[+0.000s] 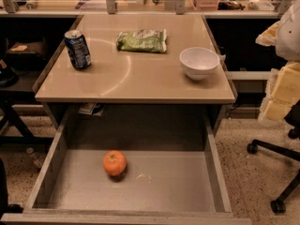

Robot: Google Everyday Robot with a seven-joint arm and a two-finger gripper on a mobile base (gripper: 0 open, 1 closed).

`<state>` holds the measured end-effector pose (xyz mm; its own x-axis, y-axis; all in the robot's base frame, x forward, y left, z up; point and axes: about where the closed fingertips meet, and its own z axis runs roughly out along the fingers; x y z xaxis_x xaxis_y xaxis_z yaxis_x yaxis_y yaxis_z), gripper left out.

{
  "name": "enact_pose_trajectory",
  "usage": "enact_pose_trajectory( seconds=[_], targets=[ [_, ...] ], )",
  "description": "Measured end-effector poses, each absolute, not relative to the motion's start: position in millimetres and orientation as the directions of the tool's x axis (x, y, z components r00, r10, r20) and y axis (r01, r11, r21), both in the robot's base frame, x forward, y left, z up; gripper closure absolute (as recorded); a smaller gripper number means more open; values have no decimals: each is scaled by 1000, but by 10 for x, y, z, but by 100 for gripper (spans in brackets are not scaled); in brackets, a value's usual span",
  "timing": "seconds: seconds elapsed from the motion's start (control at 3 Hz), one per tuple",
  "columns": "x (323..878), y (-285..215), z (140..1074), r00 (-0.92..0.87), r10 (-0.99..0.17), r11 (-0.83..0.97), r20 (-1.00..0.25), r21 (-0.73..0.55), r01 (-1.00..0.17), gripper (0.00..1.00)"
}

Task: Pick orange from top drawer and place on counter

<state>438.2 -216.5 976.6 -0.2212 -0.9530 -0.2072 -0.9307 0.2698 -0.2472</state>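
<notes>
The orange (115, 163) lies on the scuffed grey bottom of the open top drawer (178, 182), left of its middle and near the front. The drawer is pulled out below the front edge of the beige counter (136, 74). My gripper is partly in view. Its white rounded body and yellow foam pads show at the upper right edge, far from the orange.
On the counter stand a blue soda can (78, 49) at the left, a green snack bag (142, 41) at the back middle and a white bowl (199, 63) at the right. My gripper's yellow foam pads (281, 93) and a black chair base (276, 172) are to the right.
</notes>
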Motion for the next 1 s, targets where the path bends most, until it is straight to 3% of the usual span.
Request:
enact_pose_trajectory(
  seconds=[0.33, 1.0],
  targets=[
    [4391, -2168, 9781, -223, -953, 272, -207, -255, -928, 0],
    [4006, -1742, 9072, -243, -930, 281, -275, -108, -954, 0]
  ],
)
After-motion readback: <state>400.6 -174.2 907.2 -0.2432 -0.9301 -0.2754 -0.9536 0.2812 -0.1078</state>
